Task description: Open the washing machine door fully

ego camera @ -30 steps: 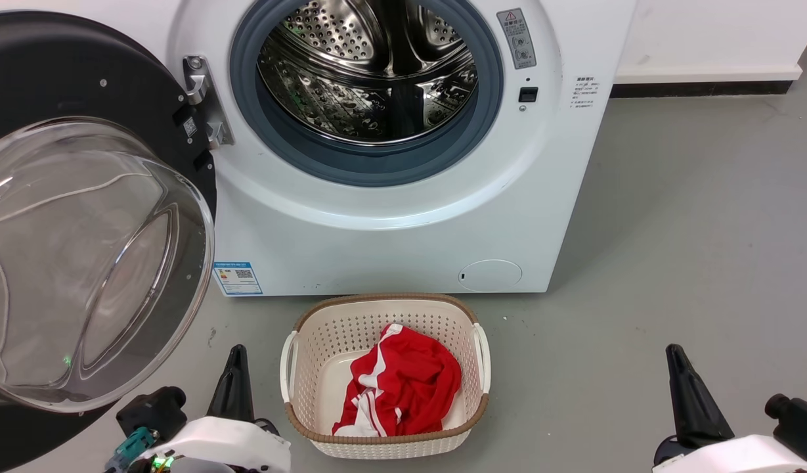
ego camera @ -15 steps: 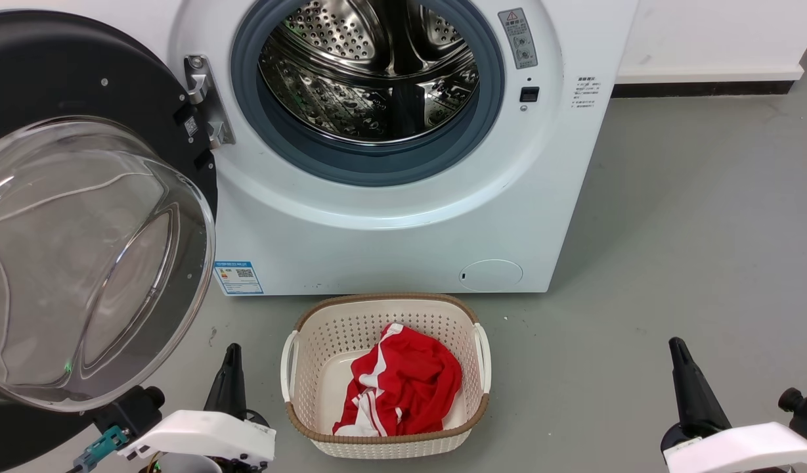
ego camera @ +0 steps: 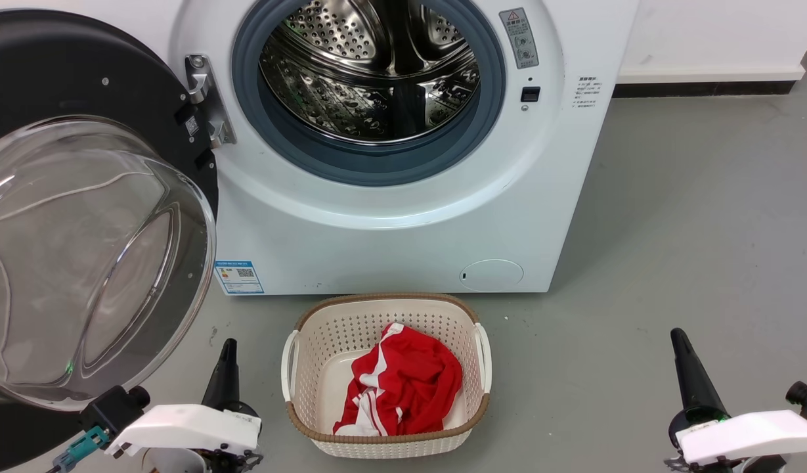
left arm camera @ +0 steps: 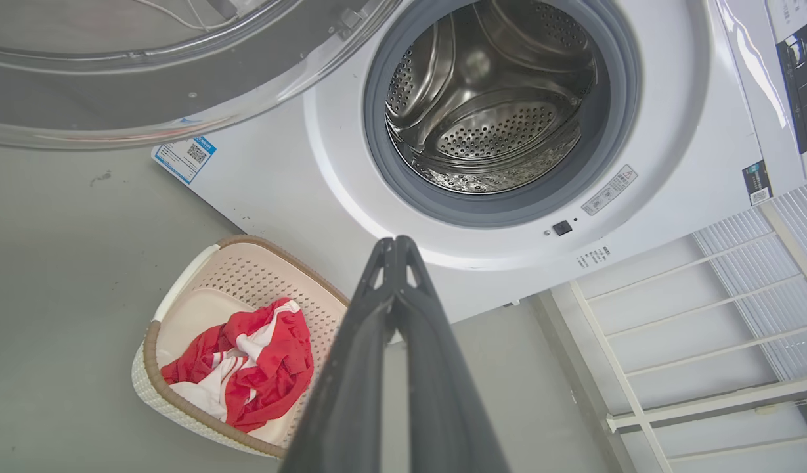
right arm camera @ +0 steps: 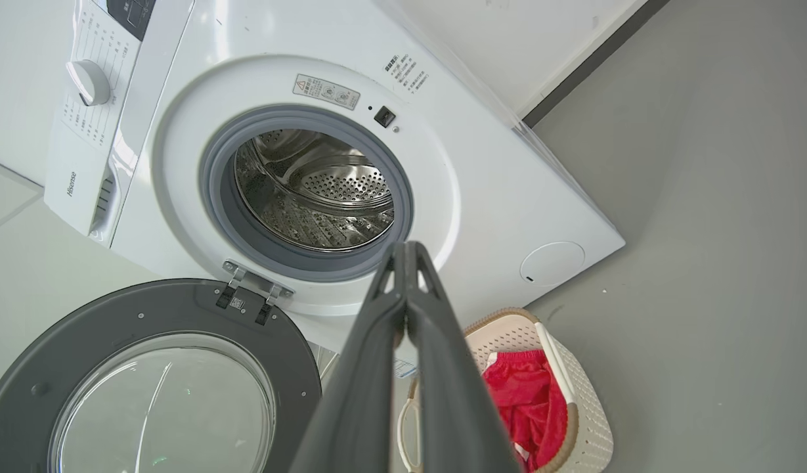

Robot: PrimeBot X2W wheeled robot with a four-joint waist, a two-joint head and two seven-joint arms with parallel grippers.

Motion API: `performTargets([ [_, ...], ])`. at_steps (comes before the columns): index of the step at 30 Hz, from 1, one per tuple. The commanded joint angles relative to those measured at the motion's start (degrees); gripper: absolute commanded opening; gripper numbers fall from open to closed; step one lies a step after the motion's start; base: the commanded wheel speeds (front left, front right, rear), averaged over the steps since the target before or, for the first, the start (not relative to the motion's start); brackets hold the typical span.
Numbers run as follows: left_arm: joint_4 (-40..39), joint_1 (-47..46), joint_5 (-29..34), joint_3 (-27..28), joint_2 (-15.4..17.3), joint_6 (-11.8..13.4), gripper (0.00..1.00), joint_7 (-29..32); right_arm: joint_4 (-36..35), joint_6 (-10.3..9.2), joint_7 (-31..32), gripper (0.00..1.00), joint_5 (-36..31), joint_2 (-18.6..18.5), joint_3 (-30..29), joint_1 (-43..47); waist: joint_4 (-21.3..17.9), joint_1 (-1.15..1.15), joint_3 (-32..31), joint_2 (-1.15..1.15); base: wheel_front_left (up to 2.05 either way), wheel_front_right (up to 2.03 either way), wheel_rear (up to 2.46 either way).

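Head view: left arm sits low at the lower left, white wrist housing roughly level, and the left gripper [ego camera: 227, 358] points up toward the washing machine [ego camera: 390, 243]. Right arm mirrors it at the lower right, right gripper [ego camera: 679, 341] over bare grey floor [ego camera: 672, 230]. Wrist views: both pairs of long dark tapered fingers are pressed together tip to tip, holding nothing and touching nothing. The washing machine door [ego camera: 81, 230] is swung out to the left on its metal hinge [ego camera: 203, 98]. It has a glossy black round frame with a bulging clear glass bowl at centre; the bowl's lower rim hangs just above and left of the left gripper. The drum [ego camera: 370, 72] is open to view: perforated steel, shiny, ringed by a grey rubber seal [ego camera: 370, 167]. A cream perforated plastic basket [ego camera: 383, 299] with a brown rim stands on the floor just before the machine's bottom edge, between the two grippers. A crumpled red garment [ego camera: 403, 387] with white stripes lies inside it.
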Motion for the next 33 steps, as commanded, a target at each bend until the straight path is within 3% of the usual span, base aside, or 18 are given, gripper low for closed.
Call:
performTargets([
  [1,-0.40,-1.45,-1.92,0.47,0.05,-0.52,0.00,0.46,-0.04,0.00,0.27,0.00,2.12,-0.43,-0.18,-1.49,0.01,-0.01,0.00,0.00,0.00,0.00,0.00],
  [33,0.63,-2.92,-21.77,3.46,-0.04,-3.52,0.00,5.56,4.05,-0.01,4.08,0.00,22.45,-0.38,-1.53,-5.26,0.24,-0.01,0.05,0.00,0.00,0.00,0.00],
])
